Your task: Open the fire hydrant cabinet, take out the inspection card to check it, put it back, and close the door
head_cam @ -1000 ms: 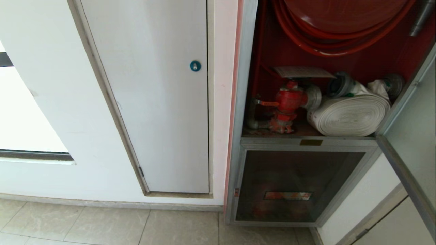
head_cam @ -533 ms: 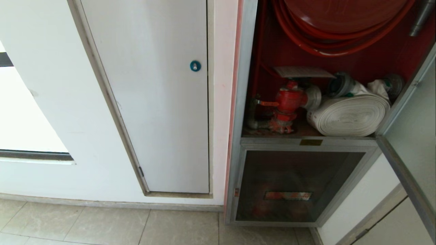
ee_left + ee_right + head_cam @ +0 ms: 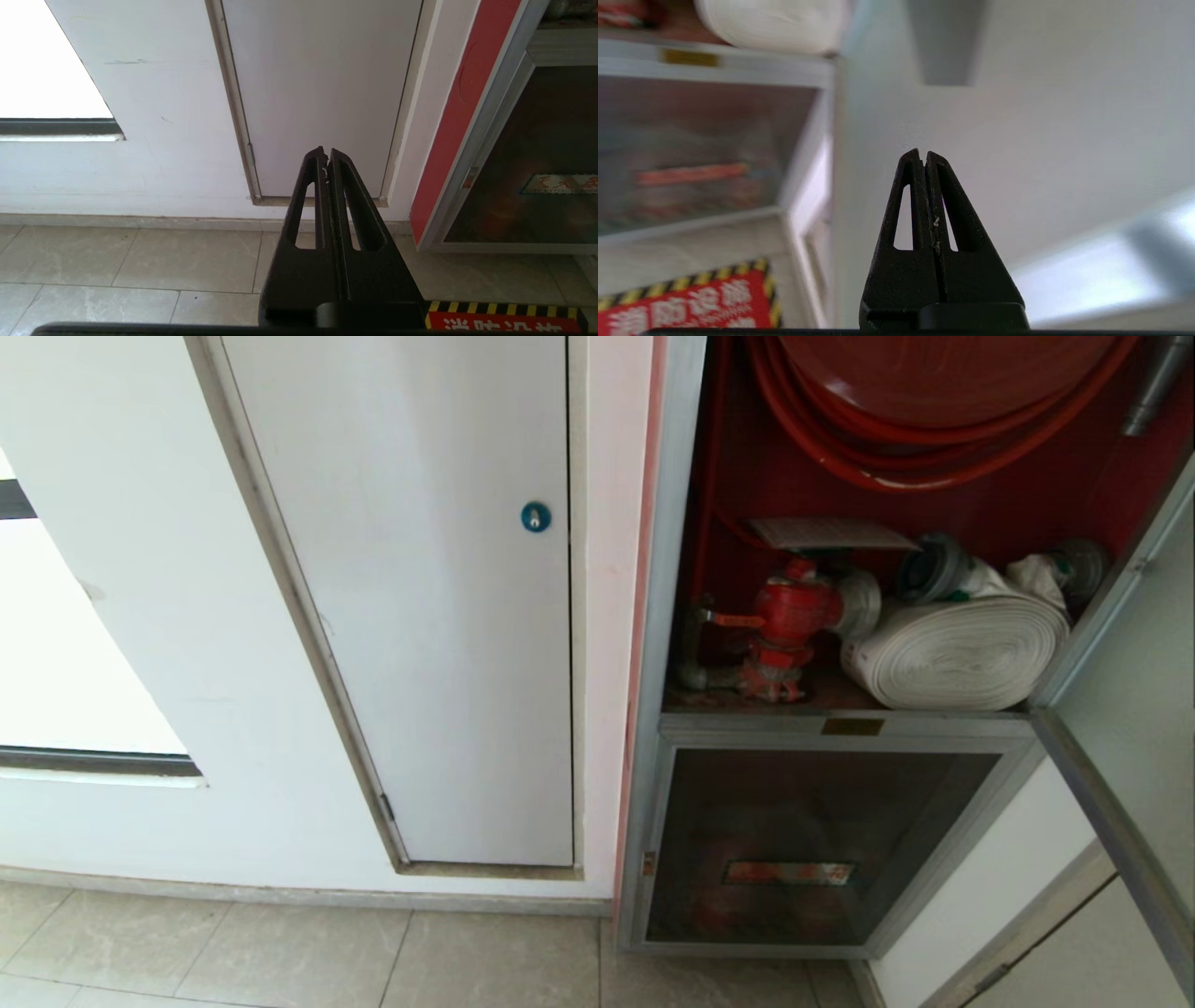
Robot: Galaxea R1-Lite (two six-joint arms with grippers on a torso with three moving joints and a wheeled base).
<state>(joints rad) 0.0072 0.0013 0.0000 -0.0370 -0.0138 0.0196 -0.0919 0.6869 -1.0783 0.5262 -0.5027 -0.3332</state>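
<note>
The fire hydrant cabinet [image 3: 665,616] stands open, showing its red inside. The door [image 3: 1139,709] is swung out to the right. The inspection card [image 3: 831,534], a pale flat sheet, lies on top of the red valve [image 3: 792,611], beside the white rolled hose [image 3: 952,653] and under the red hose reel [image 3: 934,392]. Neither arm shows in the head view. My right gripper [image 3: 923,153] is shut and empty, low down to the right of the cabinet's lower glass panel [image 3: 691,149], pointing at the inner side of the open cabinet door. My left gripper [image 3: 326,151] is shut and empty, parked facing the white panel [image 3: 322,84].
A white wall panel with a blue round lock [image 3: 535,516] is left of the cabinet. The lower glass panel [image 3: 812,840] is closed. A red floor marking with a yellow-black border [image 3: 686,298] lies on the tiles before the cabinet. The open door's frame reaches out at the right.
</note>
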